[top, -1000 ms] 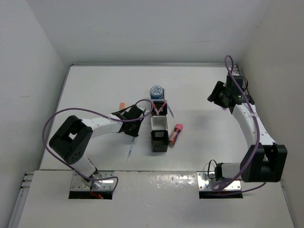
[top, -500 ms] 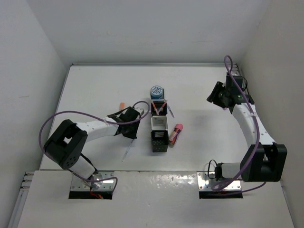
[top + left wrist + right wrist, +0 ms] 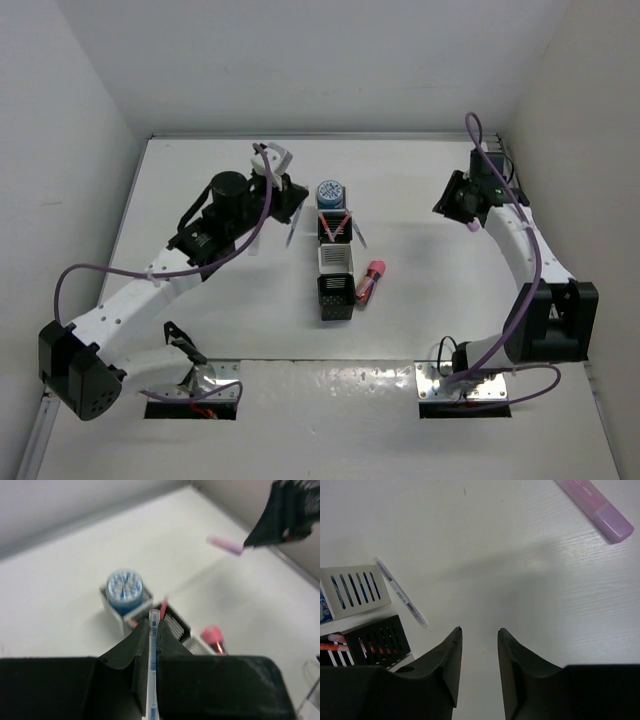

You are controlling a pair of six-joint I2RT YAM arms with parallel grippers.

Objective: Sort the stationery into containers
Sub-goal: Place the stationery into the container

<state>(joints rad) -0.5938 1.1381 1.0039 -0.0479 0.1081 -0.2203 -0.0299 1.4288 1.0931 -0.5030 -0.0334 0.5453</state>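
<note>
— What is held by the left pincer [image 3: 153, 628]?
— A thin pen [image 3: 152, 652], clear with blue inside, is clamped between its closed fingers. The pincer is raised over the surface [image 3: 420, 310], just left of the far end of the row of cups [image 3: 336, 262].
— What is seen in the cups?
— A blue-and-white roll [image 3: 330, 192] is seated in the far cup, and red-orange sticks [image 3: 335, 226] are stood in the black mesh cup next to it. The contents of the two nearer cups cannot be made out.
— And the right pincer [image 3: 479, 630]?
— Its fingers are parted and nothing is gripped; it is held over bare surface, well right of the row. A lilac highlighter [image 3: 595, 502] is laid near it. A second thin pen [image 3: 400, 592] is laid just beside the white slotted cup [image 3: 352, 587], and a pink-red marker [image 3: 372, 282] just right of the row's near end.
</note>
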